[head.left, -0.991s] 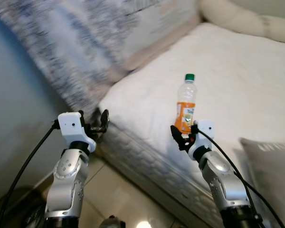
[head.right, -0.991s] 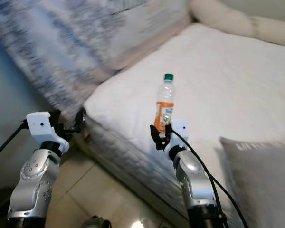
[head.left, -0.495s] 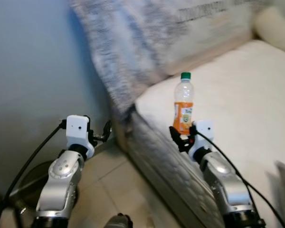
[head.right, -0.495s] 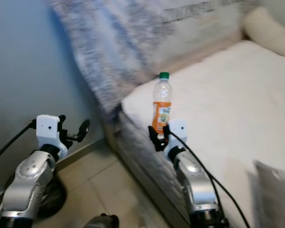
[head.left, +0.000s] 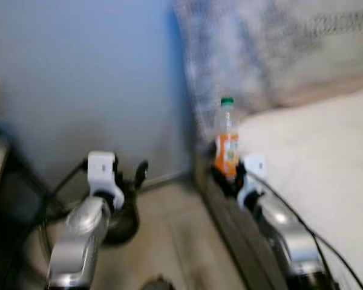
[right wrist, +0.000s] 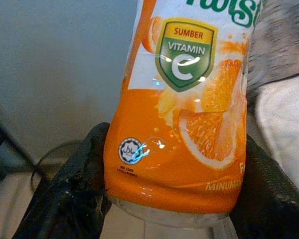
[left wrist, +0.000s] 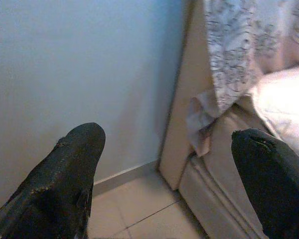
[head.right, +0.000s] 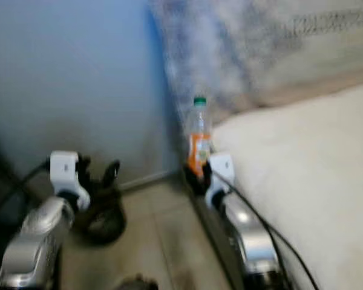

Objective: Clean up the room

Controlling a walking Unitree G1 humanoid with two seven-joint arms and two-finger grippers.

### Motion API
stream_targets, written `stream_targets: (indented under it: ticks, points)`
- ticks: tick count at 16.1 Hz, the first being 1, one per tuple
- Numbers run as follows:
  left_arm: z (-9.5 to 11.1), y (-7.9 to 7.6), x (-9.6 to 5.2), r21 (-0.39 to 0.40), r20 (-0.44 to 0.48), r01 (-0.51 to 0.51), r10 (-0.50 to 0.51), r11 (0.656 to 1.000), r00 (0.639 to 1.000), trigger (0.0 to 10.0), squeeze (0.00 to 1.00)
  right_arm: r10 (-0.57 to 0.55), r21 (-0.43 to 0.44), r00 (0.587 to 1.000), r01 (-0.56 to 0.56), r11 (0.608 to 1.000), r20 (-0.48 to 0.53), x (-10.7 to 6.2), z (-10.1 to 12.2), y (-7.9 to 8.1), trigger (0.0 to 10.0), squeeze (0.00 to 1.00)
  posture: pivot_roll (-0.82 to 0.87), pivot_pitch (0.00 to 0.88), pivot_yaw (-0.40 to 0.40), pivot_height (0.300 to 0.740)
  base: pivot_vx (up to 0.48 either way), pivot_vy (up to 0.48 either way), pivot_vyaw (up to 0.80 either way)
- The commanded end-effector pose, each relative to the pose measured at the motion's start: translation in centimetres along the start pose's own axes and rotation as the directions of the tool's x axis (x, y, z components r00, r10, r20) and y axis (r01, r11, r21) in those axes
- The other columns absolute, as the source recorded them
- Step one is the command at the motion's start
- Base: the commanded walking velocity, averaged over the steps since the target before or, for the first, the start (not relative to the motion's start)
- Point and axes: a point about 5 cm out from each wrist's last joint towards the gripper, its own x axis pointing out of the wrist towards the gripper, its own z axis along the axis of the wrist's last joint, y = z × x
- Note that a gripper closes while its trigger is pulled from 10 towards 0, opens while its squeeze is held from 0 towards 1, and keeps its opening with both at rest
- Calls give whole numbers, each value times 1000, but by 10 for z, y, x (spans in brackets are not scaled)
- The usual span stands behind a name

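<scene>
My right gripper [head.left: 227, 179] is shut on a clear plastic bottle [head.left: 227, 140] with an orange label and a green cap, held upright in front of me. In the right wrist view the bottle [right wrist: 182, 114] sits between the two black fingers [right wrist: 72, 186]. My left gripper [head.left: 136, 178] is open with nothing in it, raised at my left over the tiled floor. In the left wrist view its fingers [left wrist: 65, 174] frame the wall and the bed corner. Both eye views are blurred.
A bed with a white mattress [head.left: 314, 163] lies at my right, its corner close to the bottle. A patterned cloth hangs at its head. A blue-grey wall [head.left: 91, 72] is ahead. A dark round object [head.left: 118, 220] sits on the floor; dark furniture [head.left: 0, 181] stands at far left.
The whole view has swung to the left: the bed has slid to the right and the wall and floor have come in. Both grippers have swung with the view, the bottle still held.
</scene>
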Motion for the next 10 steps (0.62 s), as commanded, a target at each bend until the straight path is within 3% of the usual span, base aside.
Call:
stream_targets:
  ticks: [1,5,7,10]
  points:
    - [0,2,-3,0,-10,-5,5,1000,1000,10000,0,1,-7,1000,-1,1000,16,0,5,0,10000,0,78,0,35,740,0,0,800]
    - [1,1,-2,41,-27,-6,7,999,1000,10000,0,-27,-18,1000,27,999,1,1,4,-4,10000,0,73,0,35,740,0,0,800]
    - [8,2,-1,90,30,-46,43,995,999,10000,0,-4,-14,1000,4,1000,-16,-2,1,-1,10000,0,70,0,34,740,0,0,800]
    - [11,3,0,80,45,-46,43,996,998,10000,0,-21,-17,1000,21,1000,-19,-3,-1,-2,10000,0,67,0,38,740,0,0,721]
